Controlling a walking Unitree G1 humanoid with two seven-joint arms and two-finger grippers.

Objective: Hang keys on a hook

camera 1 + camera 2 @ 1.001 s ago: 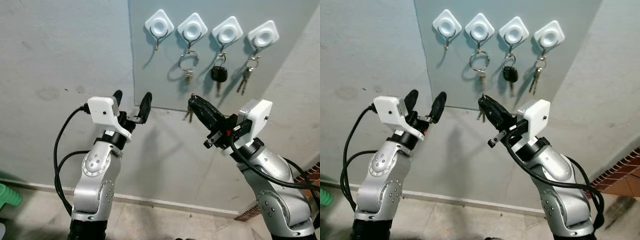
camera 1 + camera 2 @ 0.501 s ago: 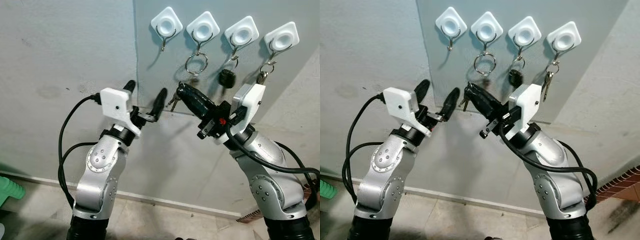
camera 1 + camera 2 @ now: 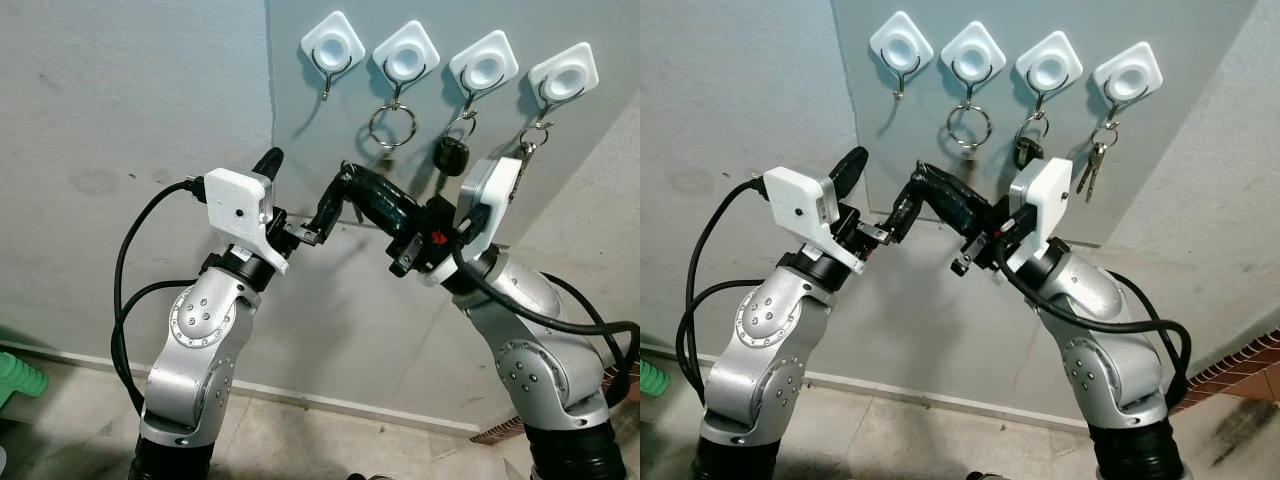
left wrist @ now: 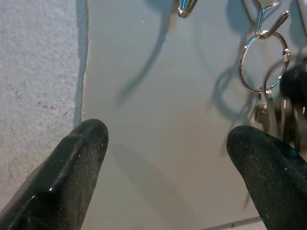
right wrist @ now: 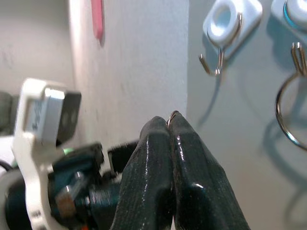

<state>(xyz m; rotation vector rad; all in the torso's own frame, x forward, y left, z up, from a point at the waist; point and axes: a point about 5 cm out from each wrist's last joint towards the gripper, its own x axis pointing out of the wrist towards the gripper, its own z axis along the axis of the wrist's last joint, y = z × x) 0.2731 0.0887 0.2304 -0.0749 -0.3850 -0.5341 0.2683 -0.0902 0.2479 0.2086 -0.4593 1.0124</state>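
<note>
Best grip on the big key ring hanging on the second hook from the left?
Judging by its pose, pinch the key ring at its lower arc, just above the keys, coming straight at the panel. It hangs flat against the panel from the second hook, so fingers should close across the wire from either side, then lift to clear the hook.

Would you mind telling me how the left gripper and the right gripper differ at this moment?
The left gripper has its fingers spread wide with nothing between them, while the right gripper has its fingers pressed together, a small metal ring peeking out at their tips. The left gripper points up toward the wall, whereas the right gripper reaches across toward the left one. Both are raised below the row of white hooks.
</note>
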